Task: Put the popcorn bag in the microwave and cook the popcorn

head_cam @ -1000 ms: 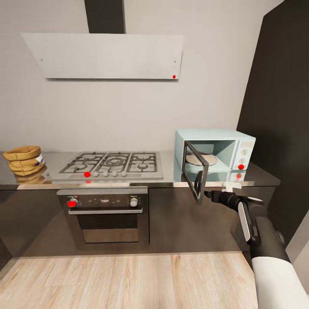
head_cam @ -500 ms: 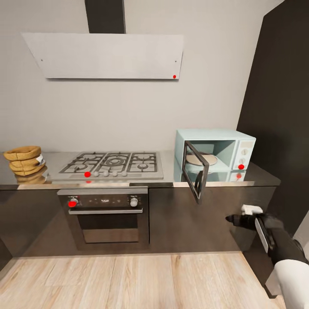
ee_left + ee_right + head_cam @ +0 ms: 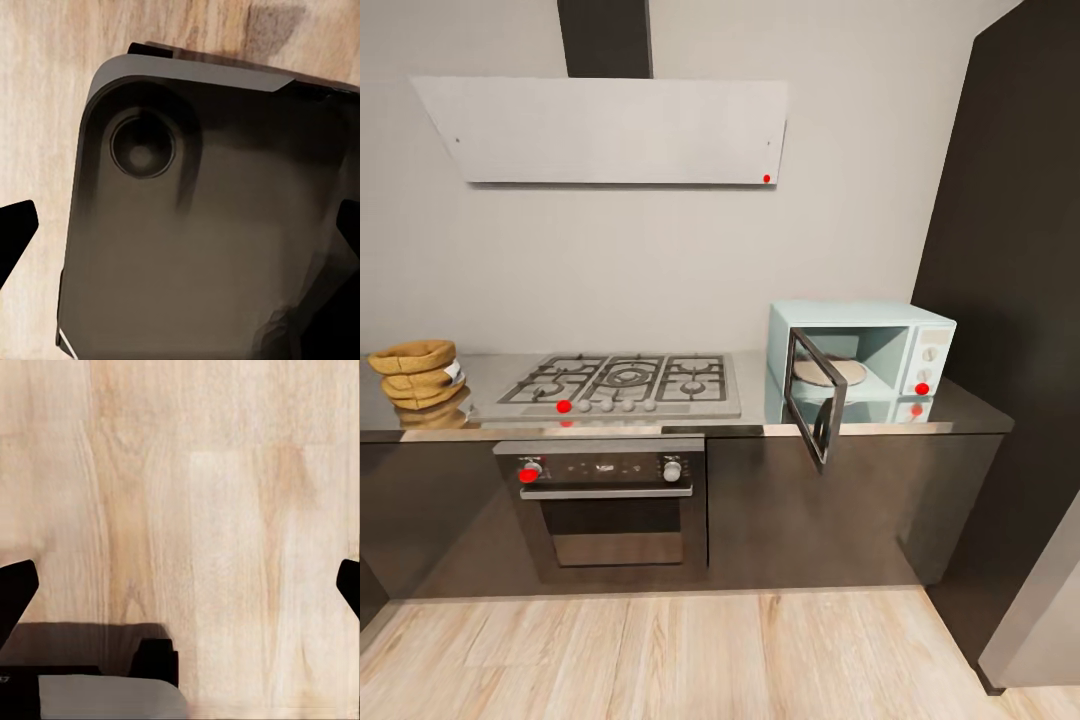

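We judge the popcorn bag, far left on the countertop, light and crushable, so grasp its wrinkled sides below the rolled rim; both grippers spread apart, empty

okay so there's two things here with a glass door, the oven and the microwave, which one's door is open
The microwave, the pale mint-blue box at the right end of the countertop. Its dark-framed door swings out past the counter edge, showing the round plate inside. The built-in oven under the hob is shut.

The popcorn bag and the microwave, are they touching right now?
Apart. In the head view the popcorn bag sits at the far left end of the countertop, the microwave stands near the right end, door open, and the gas hob lies between them.
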### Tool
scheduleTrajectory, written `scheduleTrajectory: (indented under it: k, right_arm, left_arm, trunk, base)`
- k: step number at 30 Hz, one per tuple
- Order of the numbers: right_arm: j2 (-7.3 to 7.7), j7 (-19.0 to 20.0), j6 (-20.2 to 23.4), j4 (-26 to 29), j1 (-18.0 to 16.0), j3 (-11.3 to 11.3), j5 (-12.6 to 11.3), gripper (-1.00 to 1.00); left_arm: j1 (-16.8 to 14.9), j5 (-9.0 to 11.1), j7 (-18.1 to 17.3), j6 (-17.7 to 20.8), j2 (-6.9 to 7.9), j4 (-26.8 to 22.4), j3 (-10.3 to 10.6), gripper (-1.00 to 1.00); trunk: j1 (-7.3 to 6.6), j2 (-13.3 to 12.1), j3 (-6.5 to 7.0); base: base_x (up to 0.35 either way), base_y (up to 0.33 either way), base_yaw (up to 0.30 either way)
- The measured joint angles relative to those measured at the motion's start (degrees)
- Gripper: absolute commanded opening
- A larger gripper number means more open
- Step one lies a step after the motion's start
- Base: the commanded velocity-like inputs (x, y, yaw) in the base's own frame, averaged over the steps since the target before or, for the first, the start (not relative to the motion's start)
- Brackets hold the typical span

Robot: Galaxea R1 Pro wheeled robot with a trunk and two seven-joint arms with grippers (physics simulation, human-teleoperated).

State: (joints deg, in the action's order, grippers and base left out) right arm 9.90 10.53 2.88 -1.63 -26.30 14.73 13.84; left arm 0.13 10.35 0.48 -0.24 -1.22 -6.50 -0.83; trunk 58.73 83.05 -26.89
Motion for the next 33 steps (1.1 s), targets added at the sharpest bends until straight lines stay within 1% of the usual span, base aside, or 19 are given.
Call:
scheduleTrajectory:
  k: [2,3,5,8,10,14,17,18,24,27,31,33]
  right_arm:
    - [-1.93,-2.71,-4.13,0.04,5.21,-0.04,0.01,1.0]
    - [-2.57,-3.53,-6.02,0.03,7.8,-0.05,0.05,1.0]
    - [-3.4,-4.12,-8.23,0.02,11.09,-0.06,0.1,1.0]
    - [-4.91,-4.37,-9.55,0.03,13.98,-0.06,0.17,1.0]
    - [-5.35,-4.4,-10.37,0.03,15.48,-0.1,0.36,1.0]
    - [-5.66,-4.46,-10.94,0.04,16.26,-0.11,1.8,1.0]
    - [-5.78,-4.75,-10.95,0.04,16.35,-0.11,3.84,1.0]
    - [-5.77,-4.68,-10.99,0.04,16.35,-0.12,4.17,1.0]
    - [-5.99,-4.96,-10.22,0.04,16.35,-0.02,3.81,1.0]
    - [-6.05,-4.95,-10.14,0.04,16.35,-0.02,3.87,1.0]
    - [-6.76,-5.1,-10.2,0.04,16.35,-0.02,3.88,1.0]
    - [-6.83,-5.12,-10.24,0.05,16.35,-0.01,3.86,1.0]
  left_arm:
    - [0.01,0.0,0.0,0.0,0.0,0.04,0.0,1.0]
    - [0.02,0.02,0.0,0.0,0.0,0.05,0.0,1.0]
    - [0.0,0.01,0.0,0.0,0.0,0.05,0.0,1.0]
    - [0.0,0.01,0.0,0.0,0.01,0.06,0.0,1.0]
    - [0.0,0.01,0.0,0.0,0.01,0.06,0.0,1.0]
    - [0.02,0.05,0.0,0.0,0.01,0.07,0.01,1.0]
    - [0.02,0.07,0.0,0.0,0.01,0.07,0.01,1.0]
    - [0.0,0.03,0.0,0.0,-0.04,0.07,0.04,1.0]
    - [0.01,0.0,0.0,0.0,-0.08,0.07,0.09,1.0]
    - [0.0,0.0,0.0,0.0,-0.08,0.07,0.09,1.0]
    - [-0.01,0.0,0.0,0.0,-0.08,0.07,0.09,1.0]
    - [0.01,-0.03,-0.01,-0.02,-0.08,0.07,0.09,1.0]
  trunk:
    - [0.0,0.0,0.0]
    - [0.0,0.0,0.0]
    - [0.0,0.0,0.0]
    - [0.0,0.0,0.01]
    - [0.0,0.0,0.01]
    - [0.0,0.0,0.01]
    - [0.0,0.0,0.01]
    - [0.0,0.0,0.01]
    - [0.0,0.0,0.01]
    - [0.0,0.0,0.01]
    - [0.0,0.0,0.01]
    - [0.0,0.0,0.01]
  base:
    - [0.0,0.0,0.0]
    - [0.0,0.0,0.0]
    - [0.0,0.0,0.0]
    - [0.0,0.0,0.0]
    - [0.0,0.0,0.0]
    - [0.0,0.0,0.0]
    - [0.0,0.0,0.0]
    - [0.0,0.0,0.0]
    - [0.0,0.0,0.026]
    - [0.0,0.0,0.223]
    - [0.0,0.0,0.263]
    - [0.0,0.0,0.269]
